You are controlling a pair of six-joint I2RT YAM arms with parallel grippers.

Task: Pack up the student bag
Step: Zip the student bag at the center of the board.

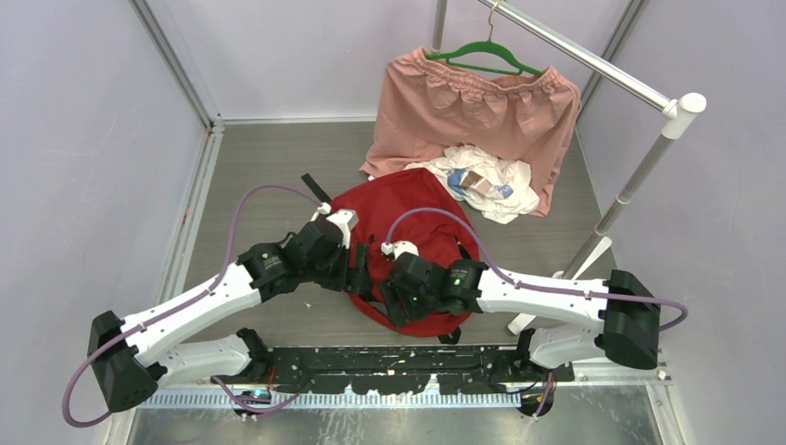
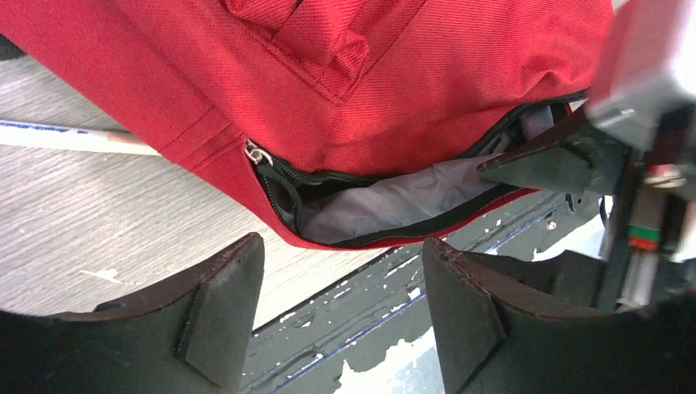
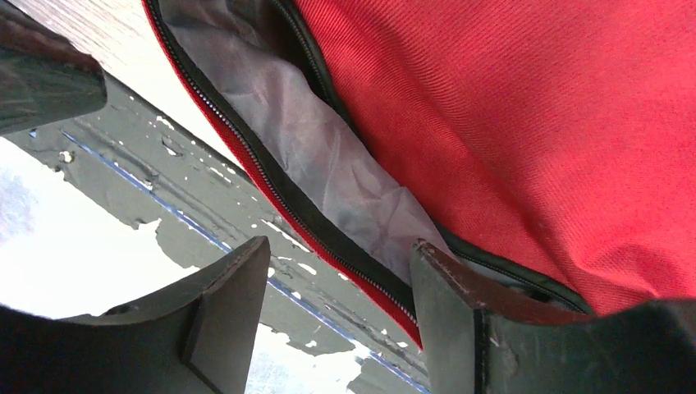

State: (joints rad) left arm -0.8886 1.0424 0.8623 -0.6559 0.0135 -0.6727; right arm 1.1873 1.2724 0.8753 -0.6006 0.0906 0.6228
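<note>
Now the student bag (image 1: 408, 209), a soft dark-red fabric backpack, lies on the grey wood-grain table (image 1: 269, 176) between both arms, its zip mouth (image 2: 394, 201) gaping toward their bases. Left gripper (image 2: 341, 275) and right gripper (image 3: 338, 279) hover there, jaws apart, empty. Looks like the opening step; next, pinch a lip and lift.

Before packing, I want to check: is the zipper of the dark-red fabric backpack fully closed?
No, the black zipper of the dark-red fabric backpack gapes open, showing grey lining inside.
</note>
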